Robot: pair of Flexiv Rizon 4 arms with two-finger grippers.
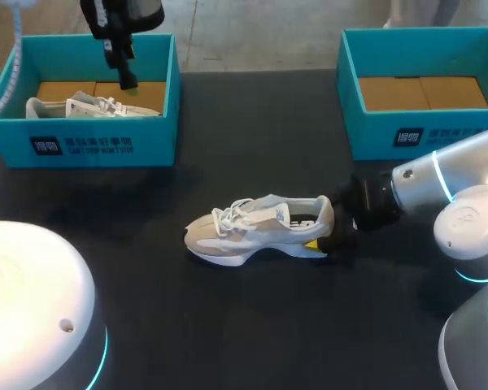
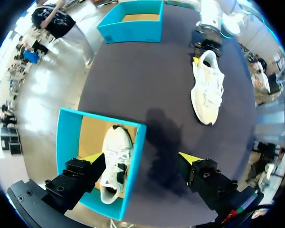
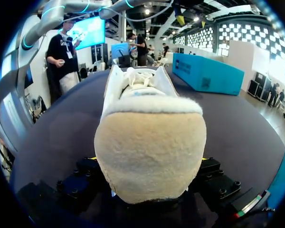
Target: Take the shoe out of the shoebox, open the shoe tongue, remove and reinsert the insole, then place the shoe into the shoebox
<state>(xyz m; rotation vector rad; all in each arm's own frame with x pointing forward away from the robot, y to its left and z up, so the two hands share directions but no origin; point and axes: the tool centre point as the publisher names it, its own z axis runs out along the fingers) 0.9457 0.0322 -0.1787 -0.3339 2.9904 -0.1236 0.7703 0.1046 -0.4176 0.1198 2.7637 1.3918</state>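
One sneaker point(image 1: 260, 227) lies well apart from the left shoebox point(image 1: 89, 145), my right gripper point(image 1: 324, 240) clamped on its heel. My left gripper point(image 2: 141, 157) hangs spread above that shoebox. I judge that the tongue, insole and return are left.

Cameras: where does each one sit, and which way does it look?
Head: above and behind, looking down on the table; left arm, right arm show.
Left wrist: high over the left box, looking down past its open left hand.
Right wrist: low by the table, facing the heel of the shoe, gripped by the right hand.
Shared: all three show that shoe.
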